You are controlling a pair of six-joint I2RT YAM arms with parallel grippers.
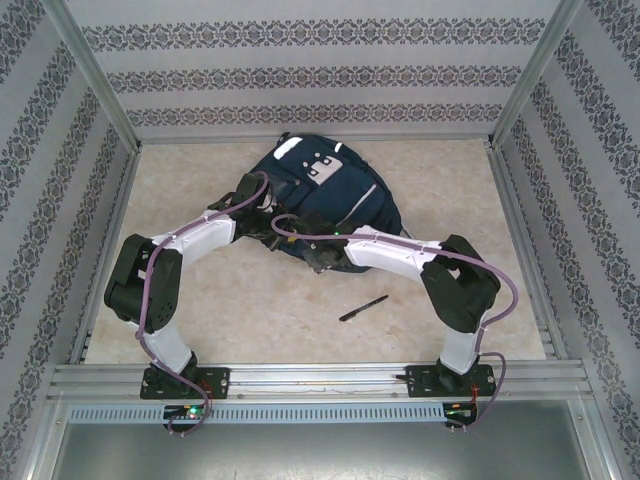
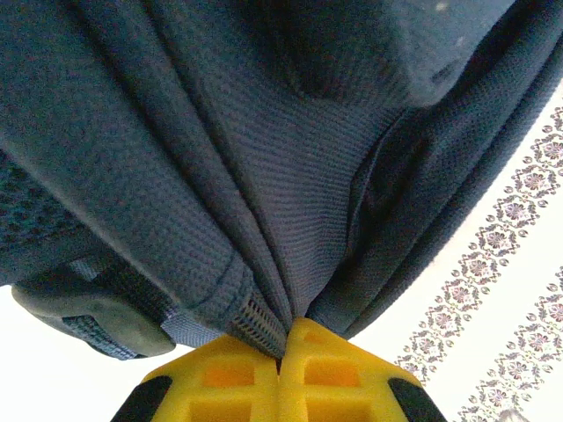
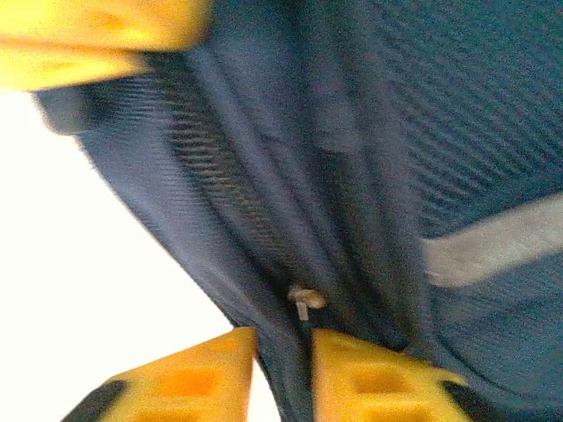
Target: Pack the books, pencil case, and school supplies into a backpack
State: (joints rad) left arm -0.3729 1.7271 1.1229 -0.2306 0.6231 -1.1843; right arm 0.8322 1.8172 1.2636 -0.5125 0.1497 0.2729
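Observation:
The navy backpack (image 1: 335,185) lies at the back middle of the table, white patches up. At its near left edge my left gripper (image 1: 264,214) is shut on a bunched fold of its fabric (image 2: 264,264), which is pinched between the yellow fingertips (image 2: 283,338). My right gripper (image 1: 318,256) is at the near edge, its jaws parted at a fabric fold with a zipper and small metal slider (image 3: 303,299). One slim black pen (image 1: 362,308) lies loose on the table in front of the backpack. The books and pencil case are out of view.
Patterned walls with metal frame rails enclose the table on three sides. A yellow finger (image 3: 88,35) of the other gripper shows at the top left of the right wrist view. Bare tabletop (image 1: 250,310) lies between the arm bases and the backpack.

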